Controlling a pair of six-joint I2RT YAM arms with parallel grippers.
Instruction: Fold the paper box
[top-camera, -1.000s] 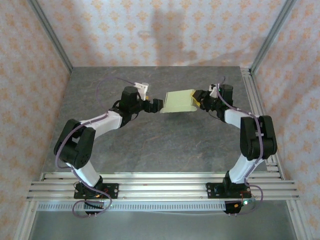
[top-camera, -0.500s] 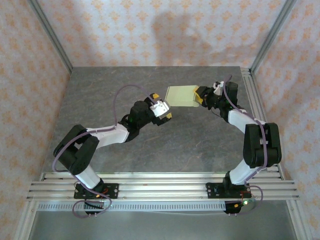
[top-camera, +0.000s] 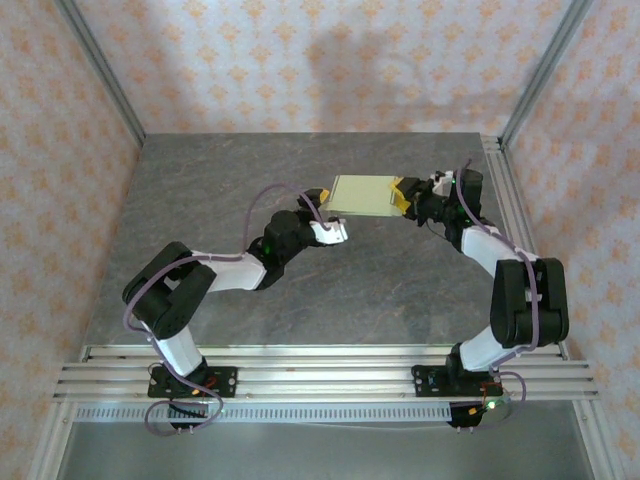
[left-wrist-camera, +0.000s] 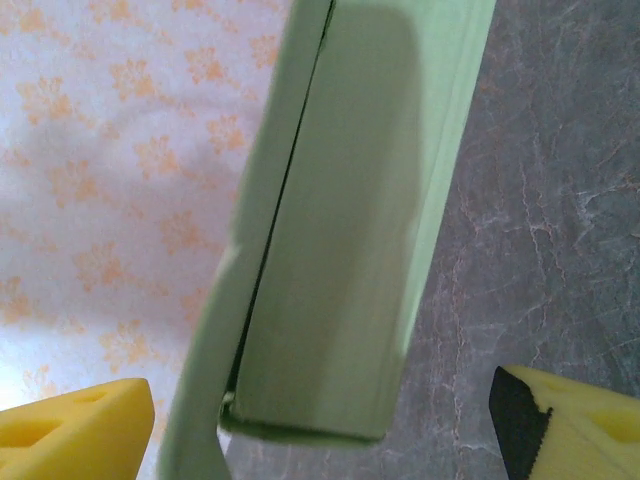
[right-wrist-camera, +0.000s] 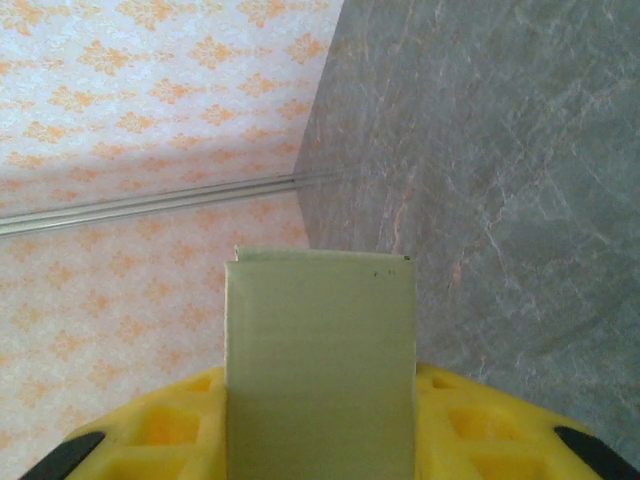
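The paper box (top-camera: 362, 195), a pale green flat rectangular box, hangs in the air over the back of the table. My right gripper (top-camera: 405, 194) is shut on its right end. In the right wrist view the box (right-wrist-camera: 320, 350) stands up between the yellow fingers (right-wrist-camera: 150, 440). My left gripper (top-camera: 330, 212) is at the box's left end, open. In the left wrist view the box's near end (left-wrist-camera: 340, 230) lies between the two yellow fingertips (left-wrist-camera: 70, 430), with a gap on each side. A slit shows along the box's left edge.
The grey stone-pattern table (top-camera: 300, 290) lies under both arms. Patterned walls close the back and sides. An aluminium rail (top-camera: 505, 190) runs along the right edge, and the arms' base rails (top-camera: 320, 370) cross the near edge.
My left arm has swung forward and stretched to the right, bringing its open jaws up to the box's left end. The right gripper has lifted the box slightly.
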